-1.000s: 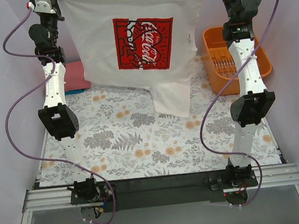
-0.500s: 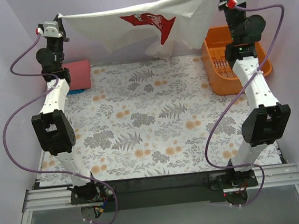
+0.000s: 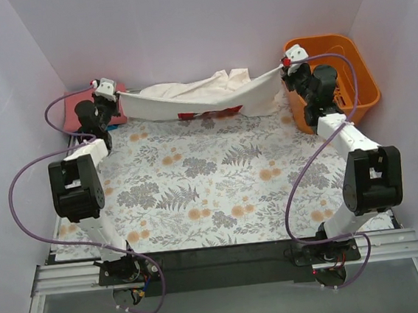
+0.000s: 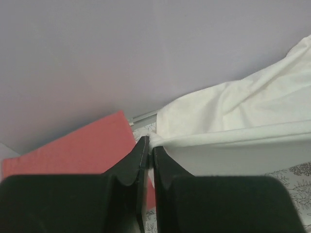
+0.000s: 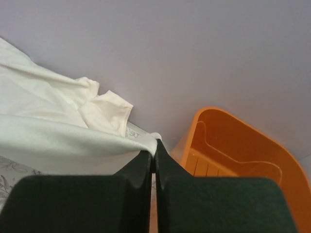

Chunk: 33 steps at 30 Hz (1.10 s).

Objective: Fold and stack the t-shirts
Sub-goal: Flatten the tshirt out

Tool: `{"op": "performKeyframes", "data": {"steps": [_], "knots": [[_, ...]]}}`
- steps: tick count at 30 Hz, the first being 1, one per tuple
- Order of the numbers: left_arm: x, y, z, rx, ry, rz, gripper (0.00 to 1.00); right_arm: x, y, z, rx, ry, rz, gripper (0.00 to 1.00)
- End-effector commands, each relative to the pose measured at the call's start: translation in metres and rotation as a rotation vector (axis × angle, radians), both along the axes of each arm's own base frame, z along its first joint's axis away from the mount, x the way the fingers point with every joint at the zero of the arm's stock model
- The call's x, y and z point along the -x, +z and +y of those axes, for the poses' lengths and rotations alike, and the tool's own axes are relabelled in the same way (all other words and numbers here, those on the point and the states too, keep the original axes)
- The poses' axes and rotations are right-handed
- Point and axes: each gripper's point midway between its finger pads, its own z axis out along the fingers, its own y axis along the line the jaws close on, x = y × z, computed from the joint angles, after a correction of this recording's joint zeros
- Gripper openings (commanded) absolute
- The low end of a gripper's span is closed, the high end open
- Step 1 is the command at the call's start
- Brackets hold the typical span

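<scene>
The white t-shirt (image 3: 203, 98) with the red print hangs low along the far edge of the table, stretched between both grippers, its lower part bunched on the cover. My left gripper (image 3: 114, 94) is shut on its left corner, seen up close in the left wrist view (image 4: 149, 141) with white cloth (image 4: 233, 116) running right. My right gripper (image 3: 283, 66) is shut on its right corner, as the right wrist view (image 5: 155, 145) shows, with the cloth (image 5: 58, 131) running left. A salmon-red shirt (image 3: 75, 116) lies folded at the far left (image 4: 73, 150). The blue shirt is mostly hidden.
An orange basket (image 3: 349, 69) stands at the far right, next to my right gripper; it also shows in the right wrist view (image 5: 233, 150). The floral table cover (image 3: 219, 185) spreads over the table. Purple walls close the back and sides.
Both arms swung forward and down from a raised hold. The white shirt went from hanging spread in the air to lying low along the far edge of the table.
</scene>
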Motion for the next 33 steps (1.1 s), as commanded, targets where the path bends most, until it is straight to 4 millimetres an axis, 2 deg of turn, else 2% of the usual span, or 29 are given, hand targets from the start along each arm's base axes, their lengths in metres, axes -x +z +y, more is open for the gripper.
{"op": "performKeyframes", "data": {"steps": [1, 2, 3, 4, 5, 6, 7, 8, 9, 10, 11, 12, 13, 14, 15, 16, 17, 18, 19, 20, 22, 23, 24, 25, 27, 28, 29, 31, 33], "knots": [[0.022, 0.107, 0.004, -0.086, -0.020, -0.176, 0.00, 0.022, 0.100, -0.001, 0.038, 0.016, -0.174, 0.01], [0.025, 0.096, 0.004, -0.079, -0.031, -0.093, 0.00, 0.025, 0.103, -0.001, 0.068, 0.018, -0.162, 0.01], [0.031, 0.123, 0.008, -0.125, -0.042, -0.113, 0.00, 0.034, 0.119, -0.001, 0.093, 0.030, -0.159, 0.01], [0.035, 0.123, 0.007, -0.149, -0.056, -0.067, 0.00, 0.041, 0.119, 0.001, 0.123, 0.044, -0.123, 0.01], [0.046, 0.096, 0.013, -0.138, -0.066, 0.083, 0.00, 0.052, 0.085, 0.000, 0.159, 0.063, 0.041, 0.01], [0.061, 0.110, 0.005, -0.189, -0.153, 0.080, 0.00, 0.067, 0.091, -0.001, 0.203, 0.080, 0.058, 0.01], [0.074, 0.100, 0.004, -0.216, -0.208, 0.134, 0.00, 0.080, 0.080, -0.001, 0.254, 0.106, 0.102, 0.01], [0.100, 0.068, 0.002, -0.217, -0.263, 0.286, 0.00, 0.103, 0.047, -0.001, 0.297, 0.152, 0.237, 0.01], [0.116, 0.057, 0.000, -0.240, -0.300, 0.332, 0.00, 0.126, 0.047, -0.001, 0.324, 0.180, 0.243, 0.01], [0.137, 0.053, -0.005, -0.324, -0.373, 0.325, 0.00, 0.144, 0.023, -0.003, 0.388, 0.215, 0.299, 0.01], [0.172, 0.024, -0.013, -0.301, -0.441, 0.465, 0.00, 0.168, 0.020, -0.004, 0.417, 0.237, 0.307, 0.01], [0.195, 0.019, -0.019, -0.328, -0.482, 0.492, 0.00, 0.196, -0.006, -0.004, 0.446, 0.287, 0.410, 0.01], [0.217, -0.006, -0.024, -0.396, -0.559, 0.526, 0.00, 0.214, -0.029, -0.007, 0.486, 0.321, 0.462, 0.01], [0.249, -0.024, -0.030, -0.368, -0.610, 0.631, 0.00, 0.233, -0.031, -0.009, 0.510, 0.336, 0.467, 0.01], [0.268, -0.032, -0.033, -0.390, -0.632, 0.653, 0.00, 0.262, -0.053, -0.011, 0.520, 0.381, 0.577, 0.01], [0.283, -0.046, -0.028, -0.422, -0.631, 0.710, 0.00, 0.278, -0.067, -0.013, 0.569, 0.428, 0.602, 0.01], [0.308, -0.070, -0.031, -0.417, -0.666, 0.784, 0.00, 0.294, -0.071, -0.013, 0.586, 0.454, 0.612, 0.01], [0.318, -0.077, -0.028, -0.446, -0.656, 0.807, 0.00, 0.313, -0.083, -0.014, 0.596, 0.493, 0.668, 0.01], [0.327, -0.090, -0.019, -0.489, -0.638, 0.855, 0.00, 0.323, -0.089, -0.014, 0.644, 0.544, 0.662, 0.01], [0.344, -0.113, -0.017, -0.501, -0.650, 0.914, 0.00, 0.334, -0.098, -0.014, 0.659, 0.575, 0.682, 0.01], [0.349, -0.130, -0.008, -0.564, -0.625, 0.927, 0.00, 0.356, -0.114, -0.011, 0.695, 0.666, 0.741, 0.01], [0.357, -0.143, -0.003, -0.588, -0.620, 0.967, 0.00, 0.363, -0.123, -0.012, 0.734, 0.720, 0.758, 0.11], [0.359, -0.149, -0.001, -0.604, -0.619, 0.974, 0.00, 0.371, -0.129, -0.013, 0.742, 0.745, 0.794, 0.28], [0.359, -0.151, 0.002, -0.617, -0.619, 0.980, 0.09, 0.373, -0.132, -0.012, 0.759, 0.759, 0.809, 0.57], [0.356, -0.149, 0.002, -0.611, -0.622, 0.981, 0.21, 0.372, -0.130, -0.015, 0.806, 0.751, 0.798, 0.85], [0.357, -0.147, 0.002, -0.600, -0.627, 0.987, 0.38, 0.370, -0.127, -0.014, 0.829, 0.758, 0.772, 0.94], [0.354, -0.145, 0.001, -0.574, -0.632, 0.987, 0.43, 0.367, -0.123, -0.014, 0.849, 0.764, 0.747, 0.98], [0.338, -0.129, 0.002, -0.552, -0.618, 0.961, 0.44, 0.359, -0.114, -0.012, 0.851, 0.758, 0.723, 0.98], [0.330, -0.121, -0.006, -0.460, -0.638, 0.964, 0.44, 0.338, -0.113, -0.009, 0.776, 0.682, 0.797, 0.98]]}}
